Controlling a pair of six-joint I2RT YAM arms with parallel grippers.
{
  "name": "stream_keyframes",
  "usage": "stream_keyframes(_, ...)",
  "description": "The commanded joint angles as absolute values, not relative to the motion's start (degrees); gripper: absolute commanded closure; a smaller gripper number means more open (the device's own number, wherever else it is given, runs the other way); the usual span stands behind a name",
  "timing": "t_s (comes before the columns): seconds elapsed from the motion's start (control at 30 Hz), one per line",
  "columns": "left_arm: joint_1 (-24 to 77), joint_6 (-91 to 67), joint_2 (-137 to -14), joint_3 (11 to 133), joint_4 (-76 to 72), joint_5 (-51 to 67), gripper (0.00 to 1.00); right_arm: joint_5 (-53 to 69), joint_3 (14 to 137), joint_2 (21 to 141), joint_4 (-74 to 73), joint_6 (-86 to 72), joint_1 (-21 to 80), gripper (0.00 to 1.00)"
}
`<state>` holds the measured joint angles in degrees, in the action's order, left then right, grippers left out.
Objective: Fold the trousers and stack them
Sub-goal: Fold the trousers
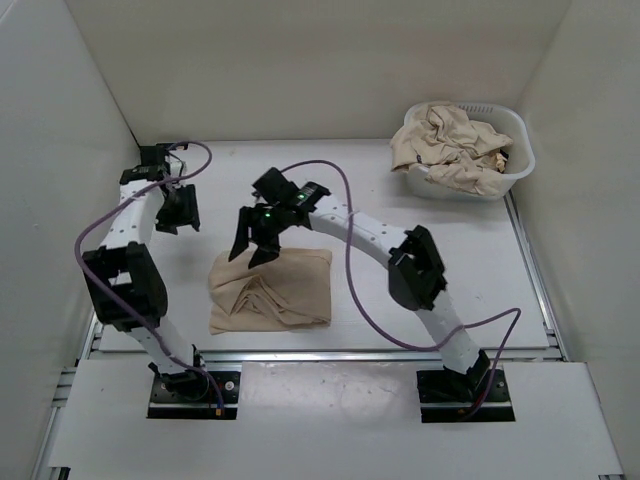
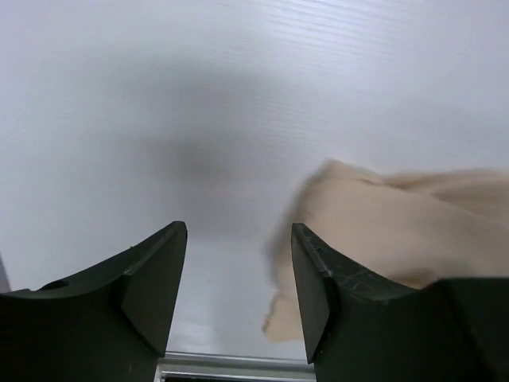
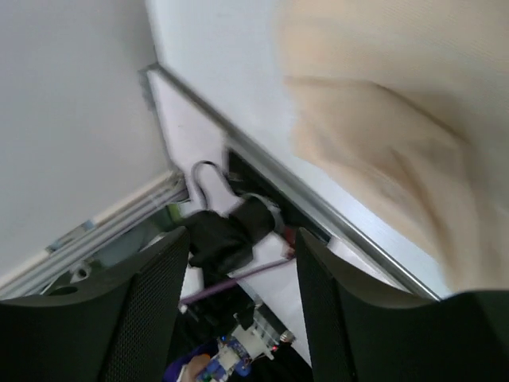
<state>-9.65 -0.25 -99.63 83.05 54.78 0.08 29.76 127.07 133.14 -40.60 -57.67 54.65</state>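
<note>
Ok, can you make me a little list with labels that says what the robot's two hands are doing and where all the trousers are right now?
left gripper: open, holding nothing, above bare table left of the folded pair
right gripper: open, holding nothing, over the far edge of the folded pair
folded beige-tan soft fabric trousers: lying flat on the white table, in front of the arms
crumpled beige-tan trousers: heaped in the white plastic laundry basket, far right corner
stack: one folded pair only so far

Plain beige-tan trousers (image 1: 270,290) on the white table (image 1: 400,220); at two o'clock, a white laundry basket (image 1: 515,165) holds seemingly matching beige cloth (image 1: 450,145).
</note>
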Motion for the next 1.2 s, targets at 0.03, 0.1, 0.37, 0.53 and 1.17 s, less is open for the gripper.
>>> stream_keyframes(0.03,-1.5,0.0,-92.6,81.3,62.8,9.8,0.33,19.3,101.5,112.2,-43.1,-52.3,45.6,0.36)
stream_keyframes(0.1,4.4,0.0,-90.5,76.5,62.8,11.2,0.33,15.9,92.5,105.5,-42.3,-52.3,43.0,0.36)
stream_keyframes(0.37,23.3,0.0,-81.2,58.0,52.0,-6.3,0.32,14.6,78.3,101.9,-38.6,-51.6,36.6,0.30)
stream_keyframes(0.53,26.2,0.0,-80.2,51.9,47.1,-16.5,0.34,15.1,78.4,107.1,-34.7,-53.6,36.0,0.28)
stream_keyframes(1.17,28.7,0.0,-62.9,46.7,58.2,-13.2,0.86,16.9,77.4,118.9,-31.3,-59.8,36.0,1.00)
